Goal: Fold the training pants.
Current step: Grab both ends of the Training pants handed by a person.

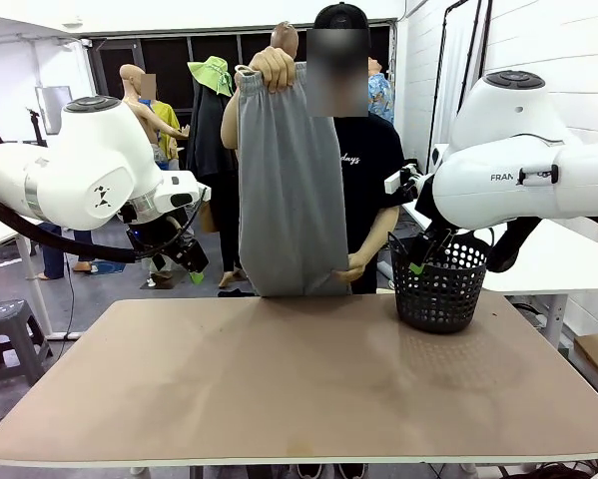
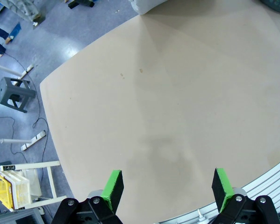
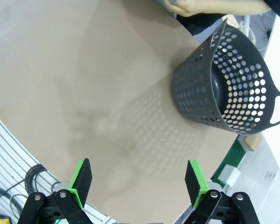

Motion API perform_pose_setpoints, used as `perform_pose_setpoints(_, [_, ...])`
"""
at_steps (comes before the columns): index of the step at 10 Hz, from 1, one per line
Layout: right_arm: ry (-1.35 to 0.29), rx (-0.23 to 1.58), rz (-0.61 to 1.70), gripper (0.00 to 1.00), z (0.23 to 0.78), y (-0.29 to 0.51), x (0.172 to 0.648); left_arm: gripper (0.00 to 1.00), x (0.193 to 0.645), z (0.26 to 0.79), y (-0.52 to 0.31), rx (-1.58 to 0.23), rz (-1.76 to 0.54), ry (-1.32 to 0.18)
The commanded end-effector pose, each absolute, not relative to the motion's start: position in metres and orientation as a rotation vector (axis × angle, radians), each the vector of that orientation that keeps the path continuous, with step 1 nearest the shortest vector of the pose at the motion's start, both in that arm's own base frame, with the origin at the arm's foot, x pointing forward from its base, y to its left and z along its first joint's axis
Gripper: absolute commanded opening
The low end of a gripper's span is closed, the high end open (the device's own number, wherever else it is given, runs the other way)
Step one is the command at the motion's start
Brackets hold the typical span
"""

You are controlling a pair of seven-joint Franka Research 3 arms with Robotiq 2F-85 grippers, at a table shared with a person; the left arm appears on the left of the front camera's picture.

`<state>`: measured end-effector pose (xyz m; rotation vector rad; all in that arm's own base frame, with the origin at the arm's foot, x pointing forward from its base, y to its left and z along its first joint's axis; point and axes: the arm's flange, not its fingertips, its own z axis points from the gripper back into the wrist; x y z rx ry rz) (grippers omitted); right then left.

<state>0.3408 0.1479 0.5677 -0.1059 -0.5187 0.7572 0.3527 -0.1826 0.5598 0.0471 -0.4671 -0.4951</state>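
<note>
The training pants (image 1: 291,190) hang full length in the air at the far side of the table (image 1: 299,389), in the person's grip, not mine. One hand (image 1: 274,68) bunches the waistband up high. The other hand (image 1: 355,267) pinches the lower right edge. The bottom hem comes down to the table's far edge; I cannot tell whether it touches the top. In my left wrist view, a corner of grey cloth sits right at that far edge.

Just to the right of the pants, with a gap between them, the black mesh basket (image 1: 440,284) stands on the table near its far right corner. Its rim is close to the right edge.

My right gripper (image 3: 139,172) hangs spread wide, pads well apart with nothing between them. It is above the table and near the basket's left side. Beneath it lies bare tabletop, crossed by the basket's dotted shadow.

My left gripper (image 2: 168,179) is spread wide too, holding nothing. It hovers over the left part of the table. Under it a broad bare sweep of beige runs out to the rounded left corner, then drops off to the floor and a grey stool (image 2: 16,93).

Between the pants' hem and the near edge, the whole middle of the top lies open.
</note>
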Motion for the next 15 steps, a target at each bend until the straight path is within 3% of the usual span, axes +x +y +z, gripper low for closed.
perform_pose_setpoints(1, [-0.52, -0.106, 0.757, 1.0, 0.5671, 0.1479, 0.3408, 1.0, 0.3534, 0.5604, -0.183, 0.046, -0.496, -0.475])
perform_pose_setpoints(15, [-0.52, -0.106, 0.757, 1.0, 0.5671, 0.1479, 0.3408, 1.0, 0.3534, 0.5604, -0.183, 0.046, -0.496, -0.475])
